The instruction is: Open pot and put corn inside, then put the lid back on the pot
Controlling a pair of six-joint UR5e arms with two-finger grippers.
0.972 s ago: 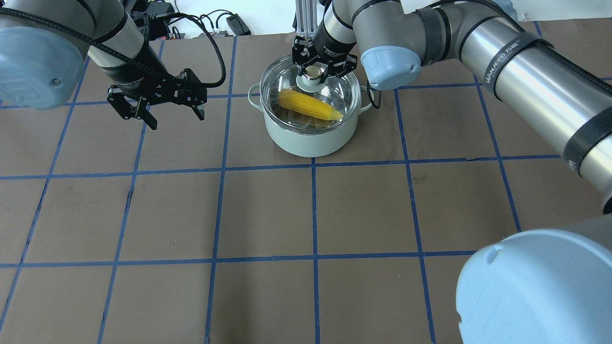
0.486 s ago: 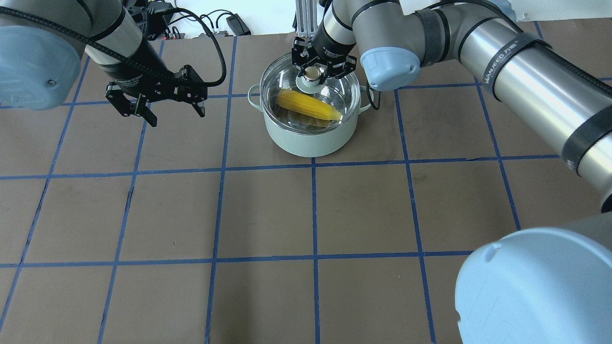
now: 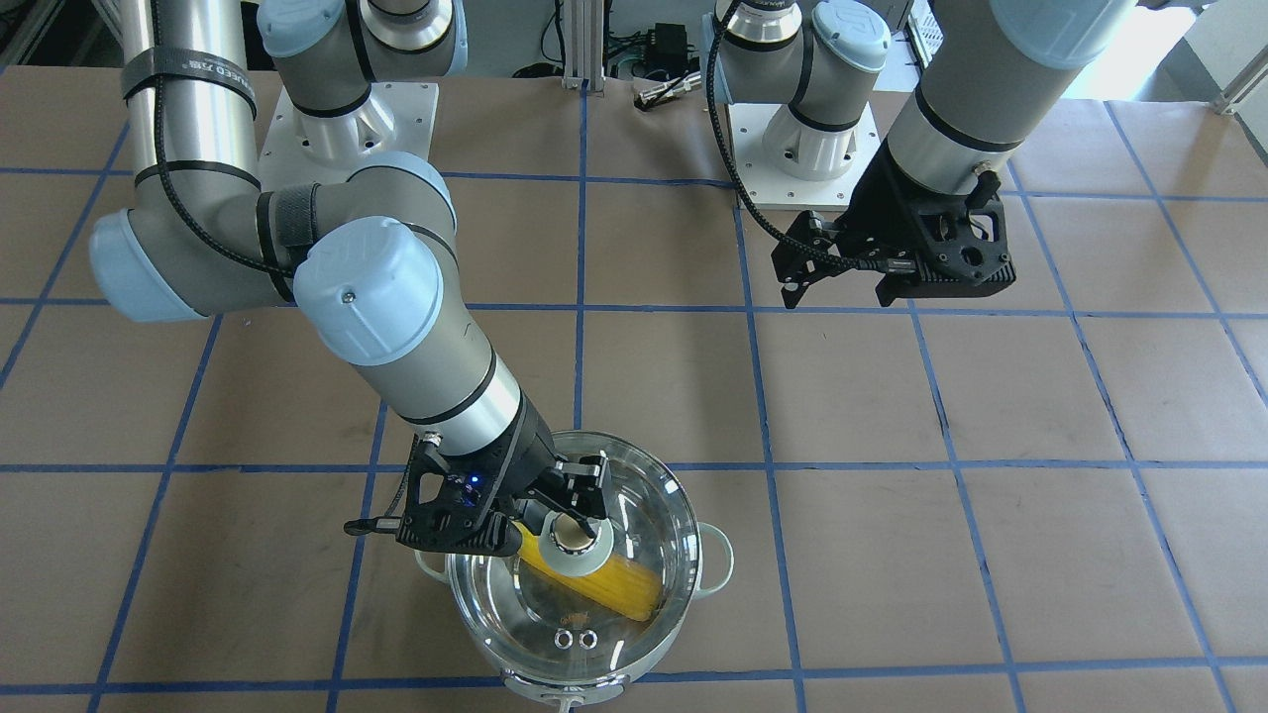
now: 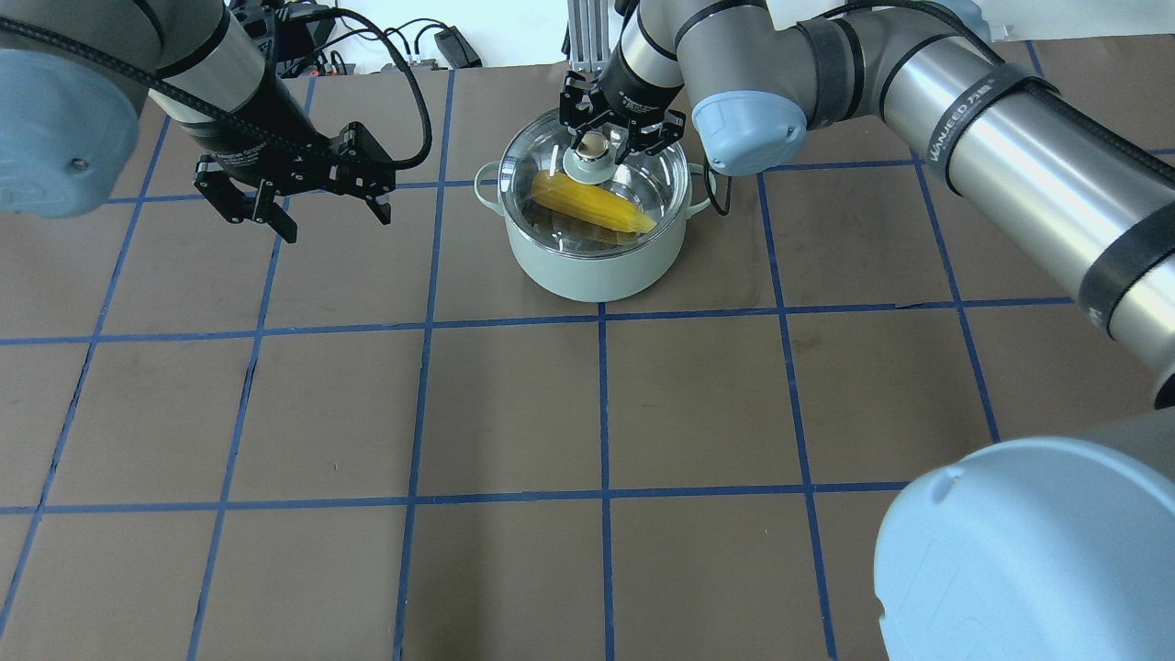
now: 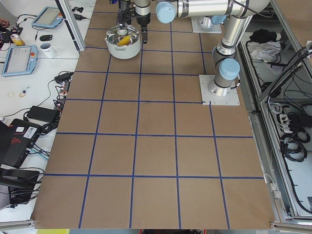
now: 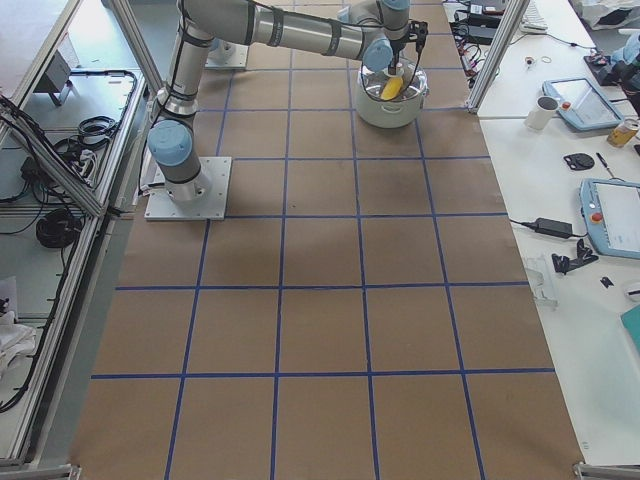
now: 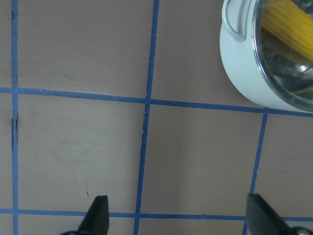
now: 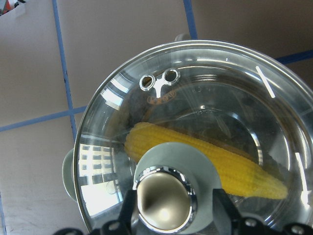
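Observation:
The pale grey-green pot (image 4: 597,266) stands at the far middle of the table. The yellow corn (image 4: 597,204) lies inside it, seen through the glass lid (image 4: 647,179). My right gripper (image 4: 597,147) is opening around the lid's knob (image 8: 164,200), with the lid level at the pot's rim. The right wrist view shows the corn (image 8: 234,166) under the glass (image 8: 210,98). My left gripper (image 4: 335,220) hangs open and empty above the table, left of the pot. The pot's edge shows in the left wrist view (image 7: 239,68).
Cables and a power brick (image 4: 450,41) and an aluminium post (image 4: 583,28) lie at the table's far edge behind the pot. Blue tape lines grid the brown table (image 4: 514,413). Side benches hold tablets (image 6: 615,215) and a mug (image 6: 546,108).
My right gripper has started to let go of the lid at the pot's rim. My left gripper has drifted slightly up, still open.

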